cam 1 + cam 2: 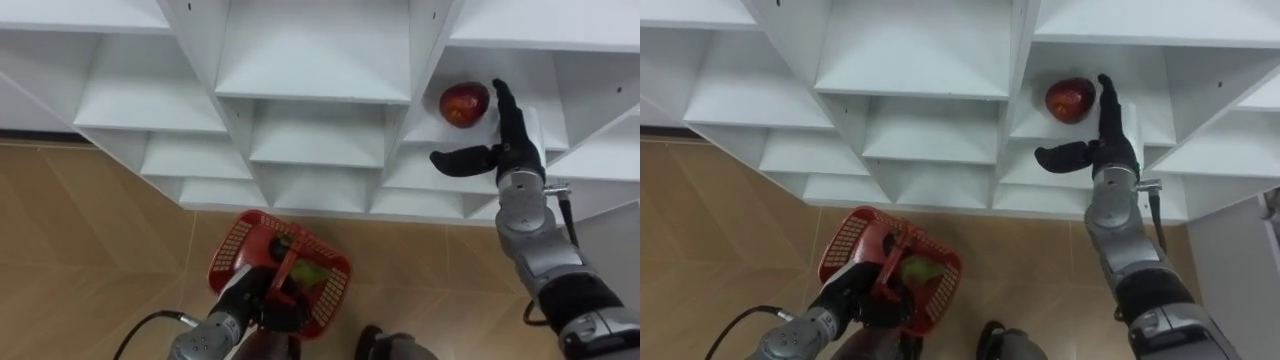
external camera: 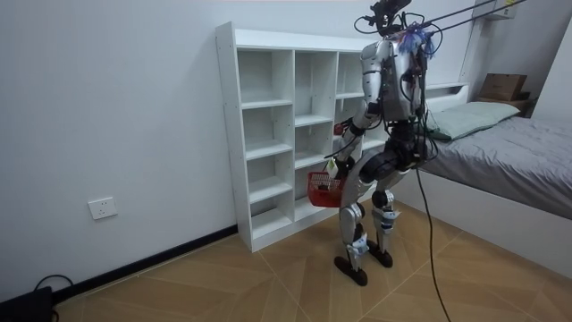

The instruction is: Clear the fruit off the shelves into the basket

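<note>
Below, left hand (image 1: pixel 264 302) gripping basket (image 1: pixel 228 250) handle, green fruit (image 1: pixel 312 276) half hidden, right hand (image 1: pixel 512 146) spread beside apple (image 1: pixel 464 104)

The closet (image 1: pixel 315 100) is looked down on steeply and from close by in both eye views, taken side by side from the head. In the room view the whole robot is seen sidelong from well off. Closet and basket (image 1: pixel 228 258) are shared by all three.

No readable text, label, number or sign is showing anywhere, whether on the closet (image 1: pixel 315 60), the basket (image 1: pixel 230 255) or the apple (image 1: pixel 464 103).
</note>
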